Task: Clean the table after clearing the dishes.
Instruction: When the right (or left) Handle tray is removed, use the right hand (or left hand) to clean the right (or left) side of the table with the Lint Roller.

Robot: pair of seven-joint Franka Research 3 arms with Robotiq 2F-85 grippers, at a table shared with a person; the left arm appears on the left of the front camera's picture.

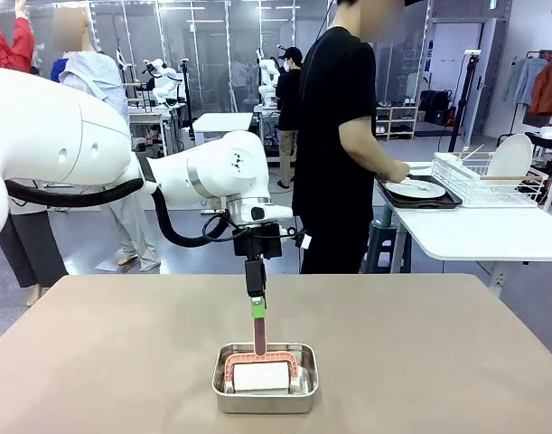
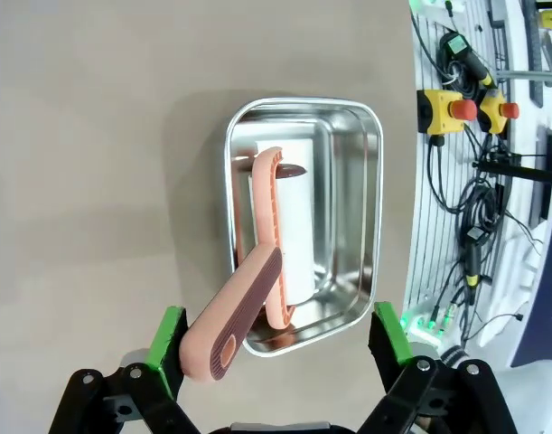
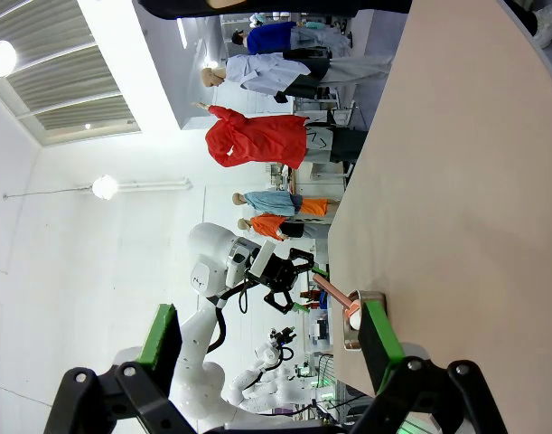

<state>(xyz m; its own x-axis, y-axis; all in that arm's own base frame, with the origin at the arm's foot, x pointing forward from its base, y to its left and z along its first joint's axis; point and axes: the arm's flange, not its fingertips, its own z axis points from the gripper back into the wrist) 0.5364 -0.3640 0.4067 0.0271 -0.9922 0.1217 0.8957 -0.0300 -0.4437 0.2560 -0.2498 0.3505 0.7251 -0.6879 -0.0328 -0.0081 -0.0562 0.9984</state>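
Left gripper: jaws fully apart, gripping nothing, above tin. Pink brush leans in it, partly hiding a white block. Right gripper: jaws apart, empty.

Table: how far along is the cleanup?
Done: no dishes on the table; a person's hand holds a tray with a plate at the side table. In hand: left gripper, open, hangs over the pink tool in the steel tin. Left: grip it, wipe the table.

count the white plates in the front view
2: a flat plate on the dark tray at the person's hand, an upright plate in the dish rack; others may be hidden
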